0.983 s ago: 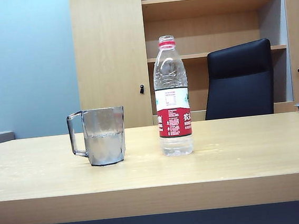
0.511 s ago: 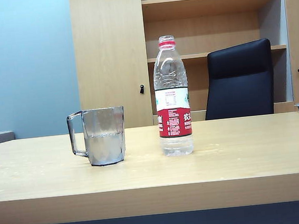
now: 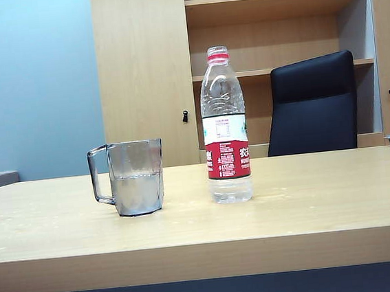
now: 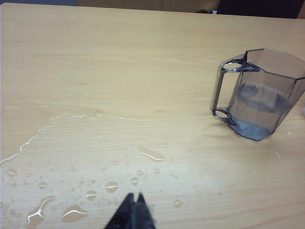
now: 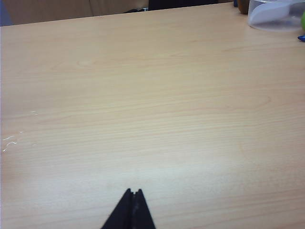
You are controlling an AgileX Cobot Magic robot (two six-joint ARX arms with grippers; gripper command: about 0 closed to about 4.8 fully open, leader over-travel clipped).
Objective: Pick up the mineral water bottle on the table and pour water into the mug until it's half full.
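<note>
1. Exterior view: the mineral water bottle [image 3: 224, 126] stands upright and uncapped on the table [image 3: 205, 255], just beside the mug [image 3: 136, 177] on the side away from the mug's handle, not touching it. The mug holds water [image 3: 137, 191] to roughly half its height. Neither arm shows here
2. Left wrist view: the left gripper [image 4: 135, 210] hangs above the table with its fingers clenched together on nothing. Spilled droplets and a puddle [image 4: 76, 167] lie between it and the mug [image 4: 257, 95], which sits well apart from it
3. Right wrist view: the right gripper [image 5: 133, 205] is likewise pinched closed and empty over bare table [image 5: 152, 95]; the bottle is out of this view
4. Handling, as a judgement: the bottle looks thin-walled, so it would likely buckle under a hard squeeze and spill from its open neck. The labelled midsection looks the firmest place to take hold
</note>
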